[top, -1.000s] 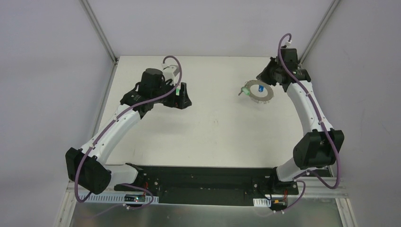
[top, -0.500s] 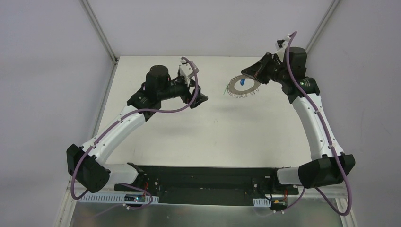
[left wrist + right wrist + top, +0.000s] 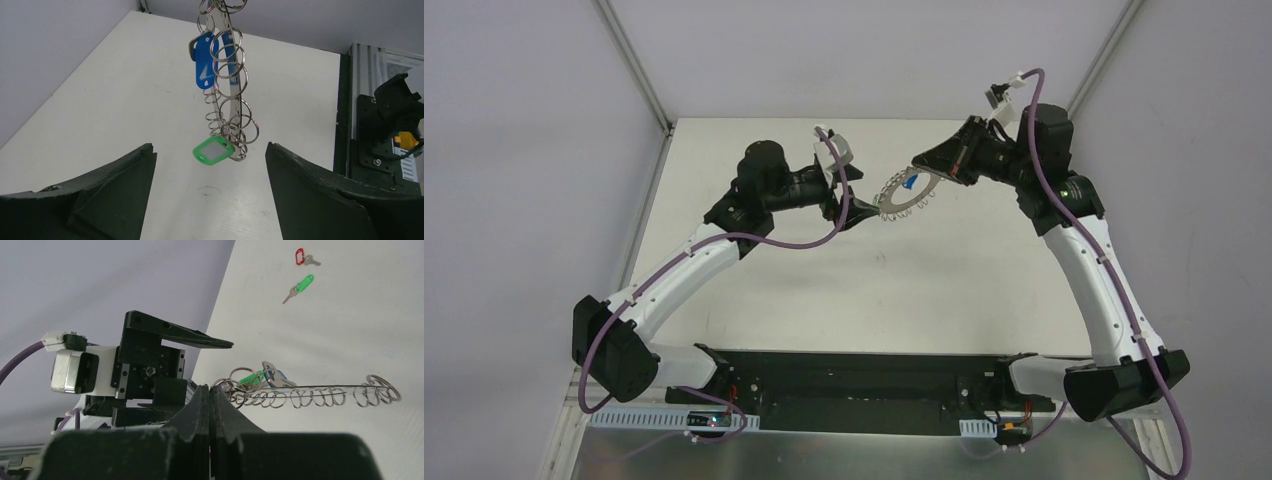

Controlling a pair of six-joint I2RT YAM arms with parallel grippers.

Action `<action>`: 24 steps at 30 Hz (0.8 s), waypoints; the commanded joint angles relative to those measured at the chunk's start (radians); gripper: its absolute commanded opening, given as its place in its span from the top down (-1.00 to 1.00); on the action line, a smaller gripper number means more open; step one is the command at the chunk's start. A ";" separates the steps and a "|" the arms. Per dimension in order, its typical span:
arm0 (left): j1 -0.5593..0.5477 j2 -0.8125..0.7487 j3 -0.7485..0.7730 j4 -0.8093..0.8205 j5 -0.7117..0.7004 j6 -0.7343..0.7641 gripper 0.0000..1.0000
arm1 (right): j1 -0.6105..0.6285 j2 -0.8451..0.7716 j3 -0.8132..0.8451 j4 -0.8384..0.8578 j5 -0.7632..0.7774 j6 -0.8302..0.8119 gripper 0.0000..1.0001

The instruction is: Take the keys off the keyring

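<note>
Right gripper (image 3: 210,392) fingers pressed tight together, pinching the rim of the keyring (image 3: 320,391). The ring sticks out from the tips edge-on and is held up in the air, clear of the table (image 3: 824,290). Left gripper (image 3: 209,149) fingers (image 3: 120,185) spread wide, one each side of the ring's hanging lower end, touching nothing as far as the wrist view shows. From above, the left gripper tips sit just beside the ring's left edge, and the two grippers face each other over the far half of the table. Wire loops (image 3: 226,75) run all down the ring's rim. Two keys are on the ring: a blue-tagged key (image 3: 204,62) high up near the pinched end, and a green-tagged key (image 3: 213,151) at the bottom end, right between the left fingers. Two more keys lie flat on the table, off the ring and well apart from it: a loose green-tagged key (image 3: 300,286) and a red-tagged key (image 3: 303,257), near each other but not touching. Which loop each hanging key sits on, can't tell.
</note>
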 commanded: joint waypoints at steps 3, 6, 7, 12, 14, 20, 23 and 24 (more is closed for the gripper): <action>-0.013 -0.043 -0.049 0.132 0.082 -0.031 -0.65 | 0.073 -0.017 0.050 0.054 0.009 0.019 1.00; -0.017 -0.049 -0.067 0.153 0.056 -0.042 -0.65 | 0.114 -0.011 0.051 0.048 0.043 0.004 1.00; -0.016 -0.052 -0.069 0.154 0.049 -0.046 -0.63 | 0.129 -0.006 0.057 0.049 0.052 0.002 1.00; -0.016 -0.055 -0.069 0.165 0.040 -0.063 -0.54 | 0.190 0.036 0.091 0.015 0.100 -0.024 1.00; -0.017 -0.060 -0.070 0.165 0.038 -0.075 -0.44 | 0.207 0.050 0.100 -0.001 0.128 -0.039 1.00; -0.016 -0.085 -0.095 0.157 -0.025 -0.049 -0.21 | 0.238 0.095 0.119 -0.024 0.158 -0.070 1.00; -0.016 -0.089 -0.099 0.140 -0.032 -0.040 -0.11 | 0.250 0.115 0.133 -0.041 0.174 -0.080 1.00; -0.016 -0.089 -0.098 0.133 -0.035 -0.042 -0.05 | 0.253 0.122 0.136 -0.045 0.174 -0.082 1.00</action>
